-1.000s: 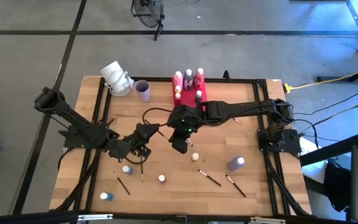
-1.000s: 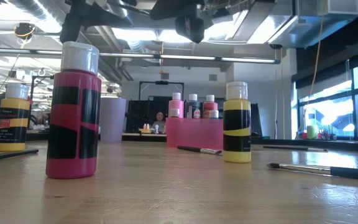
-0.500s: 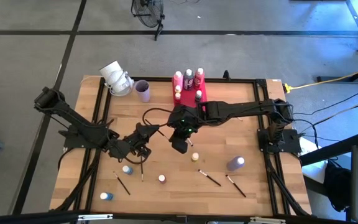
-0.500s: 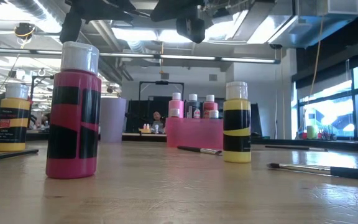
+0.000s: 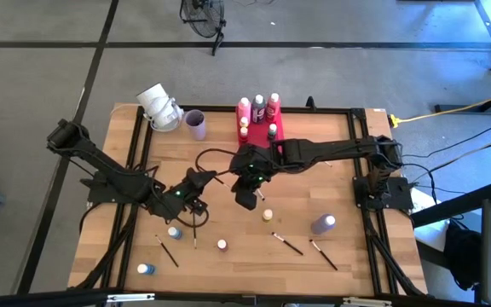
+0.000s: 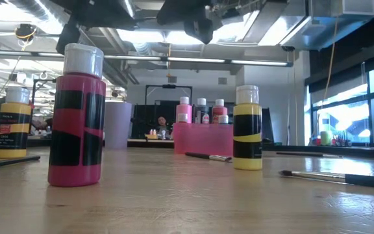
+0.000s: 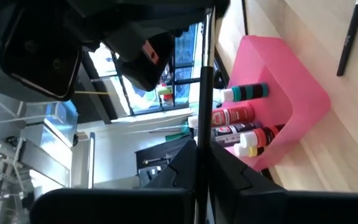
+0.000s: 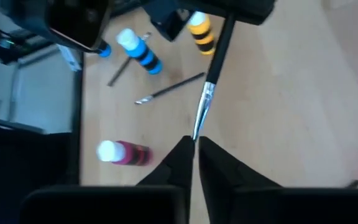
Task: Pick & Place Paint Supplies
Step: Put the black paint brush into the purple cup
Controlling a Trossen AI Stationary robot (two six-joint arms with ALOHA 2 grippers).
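A thin dark paintbrush (image 8: 213,68) with a pale tip is held in the air between my two grippers, over the middle of the table. My left gripper (image 5: 199,186) is shut on its handle; the shaft (image 7: 204,93) rises from between the fingers in the left wrist view. My right gripper (image 5: 239,194) is slightly open at the bristle end. The pink-red tray (image 5: 267,130) at the far middle holds several upright bottles. Loose bottles stand nearer: blue (image 5: 175,232), red (image 5: 222,245), yellow (image 5: 268,215), purple (image 5: 322,223). My left gripper pinches the brush's dark handle (image 7: 202,146) between its two fingers, which lie along the shaft. The brush is lifted clear of the table and points toward my right gripper. My right gripper (image 8: 194,148) has the pale bristle tip (image 8: 199,124) running in between its fingertips. Whether they press on the tip, I cannot tell.
A lilac cup (image 5: 196,124) and a white object (image 5: 160,107) stand at the far left. More brushes lie near the front edge (image 5: 167,251), (image 5: 286,245), (image 5: 324,254). Another blue bottle (image 5: 146,269) stands at the front left. A person shows far behind the table (image 6: 160,123).
My left gripper has stayed almost in place. The brush stays between the two grippers.
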